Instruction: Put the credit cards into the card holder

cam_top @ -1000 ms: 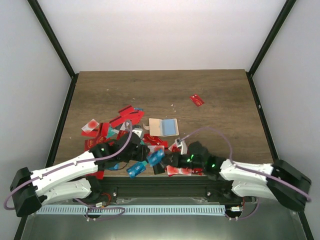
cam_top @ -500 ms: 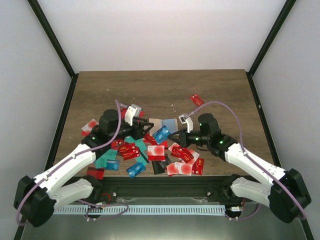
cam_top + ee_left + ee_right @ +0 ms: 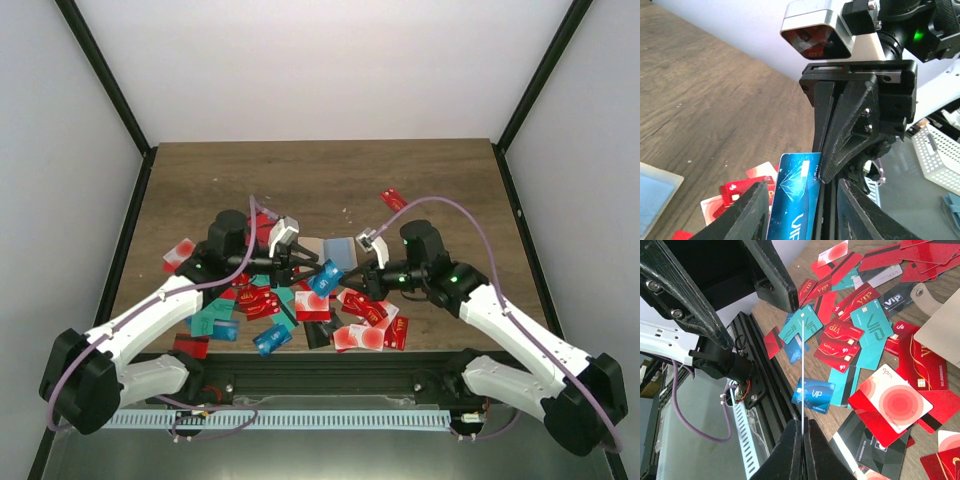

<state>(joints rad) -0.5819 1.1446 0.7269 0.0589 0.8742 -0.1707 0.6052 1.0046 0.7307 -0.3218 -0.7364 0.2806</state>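
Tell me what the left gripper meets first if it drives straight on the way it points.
The blue card, pinched in the right gripper and standing between the left gripper's open fingers. Just behind come the right gripper's own fingers; depth is unclear.

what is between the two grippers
one blue card, pinched by the shut right gripper and standing between the left gripper's open fingers; left wrist view shows it

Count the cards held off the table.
1: the blue card, pinched by the right end effector, sits between the left end effector's open fingers. No other seems lifted.
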